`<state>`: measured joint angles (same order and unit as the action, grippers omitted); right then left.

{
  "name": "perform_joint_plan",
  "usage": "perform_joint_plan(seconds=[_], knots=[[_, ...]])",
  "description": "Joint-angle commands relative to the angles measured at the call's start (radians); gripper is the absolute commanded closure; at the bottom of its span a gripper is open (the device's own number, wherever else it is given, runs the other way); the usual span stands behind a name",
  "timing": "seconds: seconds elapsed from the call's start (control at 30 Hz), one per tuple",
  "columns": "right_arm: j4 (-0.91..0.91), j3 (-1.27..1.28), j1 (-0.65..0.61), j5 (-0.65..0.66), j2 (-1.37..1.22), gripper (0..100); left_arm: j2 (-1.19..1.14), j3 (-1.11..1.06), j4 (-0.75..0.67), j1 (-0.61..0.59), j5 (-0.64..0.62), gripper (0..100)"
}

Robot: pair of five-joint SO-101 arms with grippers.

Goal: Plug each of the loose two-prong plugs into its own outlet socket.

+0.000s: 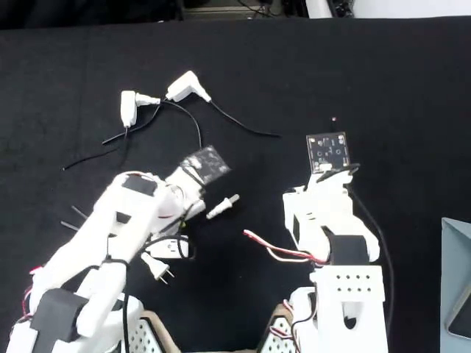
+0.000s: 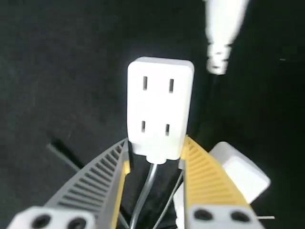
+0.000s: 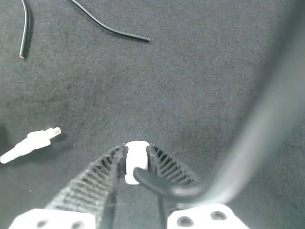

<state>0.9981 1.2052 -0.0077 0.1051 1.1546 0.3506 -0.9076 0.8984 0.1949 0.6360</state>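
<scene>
My left gripper (image 2: 155, 153) is letting go of the cord end of a white outlet block (image 2: 159, 105), whose two pairs of slots face the camera. A blurred white plug (image 2: 221, 28) lies beyond the block, and another white outlet block (image 2: 240, 174) sits beside one finger. My right gripper (image 3: 137, 164) is shut on a small white plug (image 3: 137, 155) with a thick black cord (image 3: 267, 124). A loose white plug (image 1: 223, 207) lies between the arms on the black table (image 1: 412, 81). A two-prong plug (image 1: 156, 268) lies by the left arm (image 1: 136, 209).
Two white plugs (image 1: 129, 107) (image 1: 188, 87) with thin black cords (image 1: 243, 125) lie at the back left. A grey-blue container (image 1: 456, 279) stands at the right edge. The right arm (image 1: 327, 213) stands at the centre right.
</scene>
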Motion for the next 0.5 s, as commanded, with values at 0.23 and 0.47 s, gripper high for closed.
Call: perform_joint_plan(seconds=[0.23, 0.47], knots=[[-0.015, -0.013, -0.018, 0.011, 0.008, 98.7, 0.086, 0.012, 0.009, -0.114, -0.123, 72], [0.008, -0.076, -0.081, 0.055, 0.007, 98.5, 0.252, 0.008, 0.123, -0.257, -0.167, 73]])
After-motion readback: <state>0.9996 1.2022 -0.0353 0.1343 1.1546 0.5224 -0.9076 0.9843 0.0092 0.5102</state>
